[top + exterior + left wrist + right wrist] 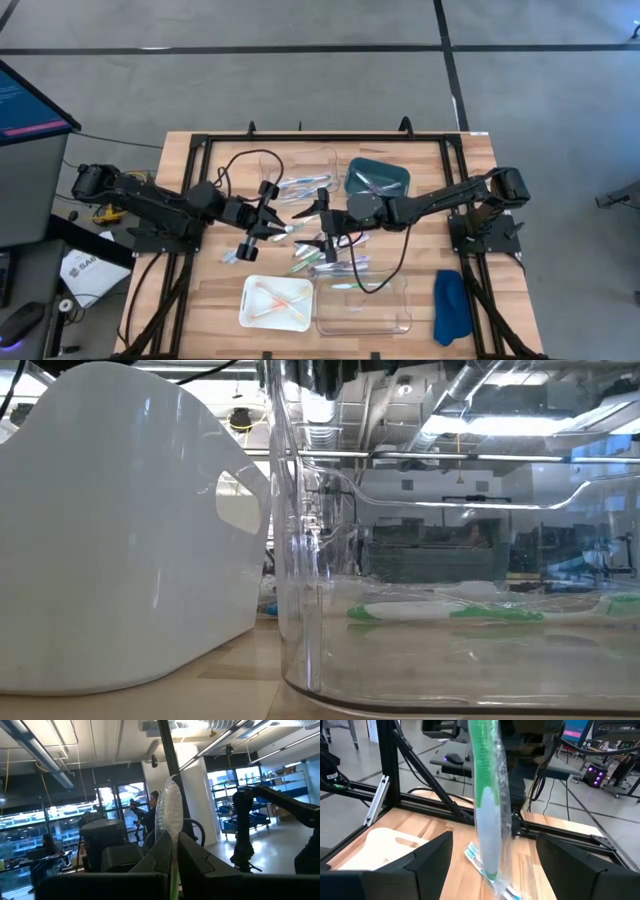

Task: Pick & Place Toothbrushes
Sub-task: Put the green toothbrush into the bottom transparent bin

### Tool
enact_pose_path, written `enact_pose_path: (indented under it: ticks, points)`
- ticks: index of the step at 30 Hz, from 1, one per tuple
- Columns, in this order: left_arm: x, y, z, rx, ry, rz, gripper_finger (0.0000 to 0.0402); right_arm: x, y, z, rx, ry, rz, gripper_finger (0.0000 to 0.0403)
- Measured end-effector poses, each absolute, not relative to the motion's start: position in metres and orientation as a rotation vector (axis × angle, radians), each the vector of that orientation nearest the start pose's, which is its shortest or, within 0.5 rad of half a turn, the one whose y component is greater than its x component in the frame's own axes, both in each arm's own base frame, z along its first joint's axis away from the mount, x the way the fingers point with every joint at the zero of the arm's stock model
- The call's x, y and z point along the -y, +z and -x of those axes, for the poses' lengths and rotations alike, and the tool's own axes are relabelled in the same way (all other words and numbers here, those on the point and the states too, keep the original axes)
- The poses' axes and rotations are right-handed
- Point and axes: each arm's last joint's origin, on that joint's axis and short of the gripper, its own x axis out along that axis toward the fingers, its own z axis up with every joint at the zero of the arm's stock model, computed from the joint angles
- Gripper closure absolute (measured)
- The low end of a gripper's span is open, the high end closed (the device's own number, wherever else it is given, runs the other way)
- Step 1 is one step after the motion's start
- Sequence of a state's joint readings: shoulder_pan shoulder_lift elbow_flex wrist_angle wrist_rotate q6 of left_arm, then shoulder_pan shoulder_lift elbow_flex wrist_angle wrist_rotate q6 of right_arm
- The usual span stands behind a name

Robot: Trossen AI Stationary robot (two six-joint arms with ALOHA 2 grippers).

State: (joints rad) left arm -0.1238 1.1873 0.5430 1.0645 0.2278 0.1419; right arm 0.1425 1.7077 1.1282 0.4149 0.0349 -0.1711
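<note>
Left gripper [277, 224]: over mid-table, fingers pressed together on a wrapped green toothbrush [487, 805], which stands upright between them in the left wrist view.
Right gripper [322, 226]: facing it from just beside, fingers spread wide, the held toothbrush between them.
Loose toothbrushes [318, 262]: scattered on the wooden table [190, 300] below the two grippers.
White tray [276, 302]: at the near edge, two orange-pink toothbrushes inside.
Clear tray [364, 303]: just right of the white one; the low view shows a green toothbrush [450, 612] lying in it.
Teal tray [377, 178]: far side, with pale toothbrushes.
Blue cloth [451, 306]: at the table's right edge.
</note>
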Motion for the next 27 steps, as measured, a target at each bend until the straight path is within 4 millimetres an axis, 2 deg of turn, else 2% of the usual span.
enact_pose_path:
  ticks: [8,19,27]
  points:
    - [0.0362,0.2881,-0.2382,0.444,-0.316,-0.160,0.0395,-0.0543,0.2662,-0.3856,-0.145,0.120,0.181,0.0135]
    - [0.0366,0.2843,-0.2412,0.432,-0.320,-0.152,0.0395,-0.0537,0.2658,-0.3856,-0.149,0.119,0.179,0.0253]
    - [0.0366,0.2842,-0.2413,0.431,-0.320,-0.151,0.0395,-0.0537,0.2652,-0.3855,-0.155,0.119,0.179,0.0322]
